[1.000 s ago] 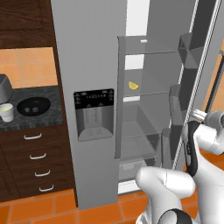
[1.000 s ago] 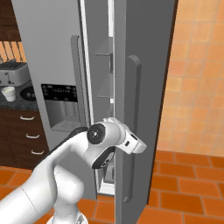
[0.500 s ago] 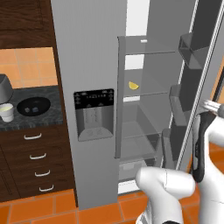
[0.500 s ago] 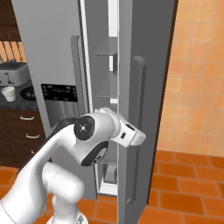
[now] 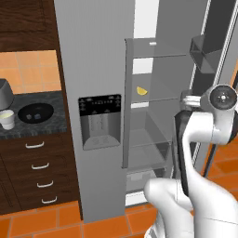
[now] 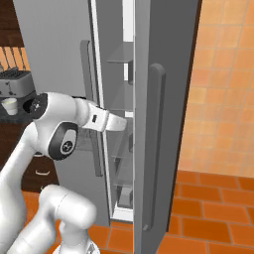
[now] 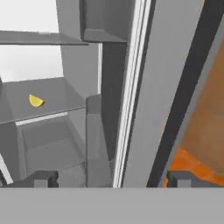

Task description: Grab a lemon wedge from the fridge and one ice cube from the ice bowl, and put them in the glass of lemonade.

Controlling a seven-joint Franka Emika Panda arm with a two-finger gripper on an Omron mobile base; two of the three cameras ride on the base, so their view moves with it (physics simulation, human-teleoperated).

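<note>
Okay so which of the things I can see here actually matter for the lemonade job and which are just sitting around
Part of the job:
- lemon wedge on a fridge shelf
- fridge, right door open
- ice bowl on the counter
- glass of lemonade beside the bowl
- claw, open, holding nothing, at the door's edge

Just lying about:
- toaster
- drawers under the counter

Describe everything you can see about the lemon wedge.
The lemon wedge is a small bright yellow crescent, smooth and uniform in colour. It lies alone on a pale, see-through shelf in the upper part of the open fridge, near the shelf's left side as the left base view shows it. Only the shelf touches it. In the hand view it sits at the left.
</note>
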